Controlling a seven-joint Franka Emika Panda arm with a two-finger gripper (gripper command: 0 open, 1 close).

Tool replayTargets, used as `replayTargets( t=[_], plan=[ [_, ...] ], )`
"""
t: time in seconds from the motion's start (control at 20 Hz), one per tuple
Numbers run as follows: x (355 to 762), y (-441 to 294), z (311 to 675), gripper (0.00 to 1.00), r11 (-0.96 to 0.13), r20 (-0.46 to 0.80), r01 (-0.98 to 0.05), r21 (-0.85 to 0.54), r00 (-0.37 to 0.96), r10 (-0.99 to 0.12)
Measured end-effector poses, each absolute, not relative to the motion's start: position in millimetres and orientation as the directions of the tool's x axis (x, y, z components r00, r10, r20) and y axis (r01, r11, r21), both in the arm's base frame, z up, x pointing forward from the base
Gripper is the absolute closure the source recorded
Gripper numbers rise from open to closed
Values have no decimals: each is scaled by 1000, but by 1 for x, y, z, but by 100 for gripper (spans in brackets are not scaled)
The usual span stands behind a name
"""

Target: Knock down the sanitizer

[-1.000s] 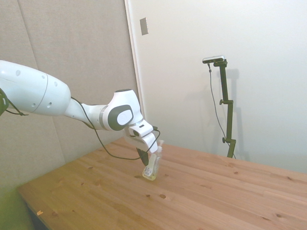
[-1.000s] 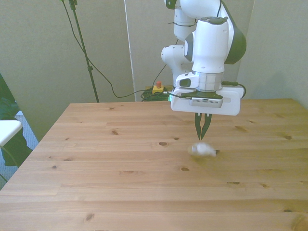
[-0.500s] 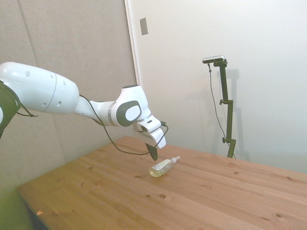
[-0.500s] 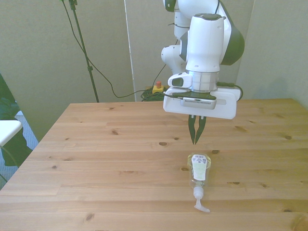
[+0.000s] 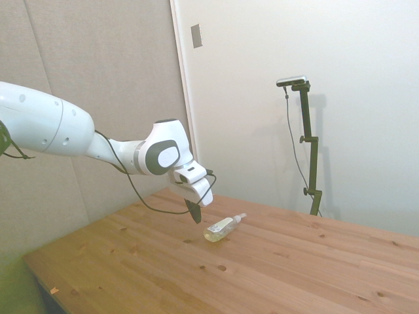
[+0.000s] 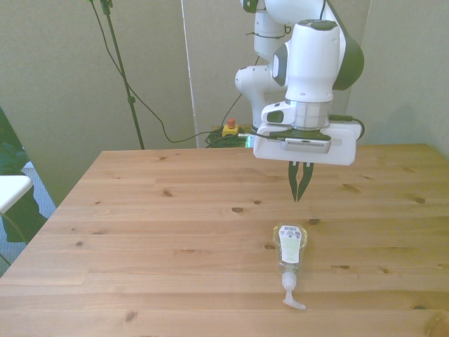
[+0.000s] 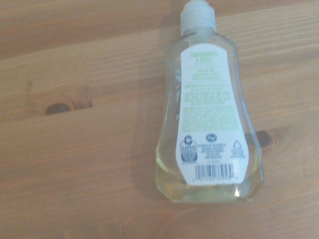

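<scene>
Sanitizer [image 6: 290, 246] flat on table [image 6: 154, 232]

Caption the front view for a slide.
Sanitizer lies flat on the wooden table, nozzle toward the camera; the shut gripper hangs just behind it, not touching.

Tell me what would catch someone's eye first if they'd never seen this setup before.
Probably the sanitizer, lying flat on its side on the wooden table with its label up and its white pump nozzle toward the table's near edge in the front view. Next, the big white arm, whose gripper hangs above the table just behind the bottle's base, fingers pinched together and holding nothing.
</scene>
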State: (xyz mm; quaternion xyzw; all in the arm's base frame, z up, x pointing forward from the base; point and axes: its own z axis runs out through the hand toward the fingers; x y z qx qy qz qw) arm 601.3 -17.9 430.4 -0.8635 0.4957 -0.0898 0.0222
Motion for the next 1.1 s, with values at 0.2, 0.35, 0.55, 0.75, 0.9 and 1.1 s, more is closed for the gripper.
replayTargets(
  t=[0.2,0.35,0.55,0.75,0.9,1.1],
  plan=[
    [582,-14,432,0,-517,127,-848,-120,503,-855],
    [570,-10,430,0,-525,122,-844,-111,513,-850],
    [554,-4,430,0,-536,121,-838,-103,525,-843],
    [538,1,434,0,-544,122,-833,-105,532,-838],
    [529,5,436,0,-550,123,-828,-106,538,-834],
    [520,9,435,0,-556,118,-825,-101,545,-830]
  ],
)
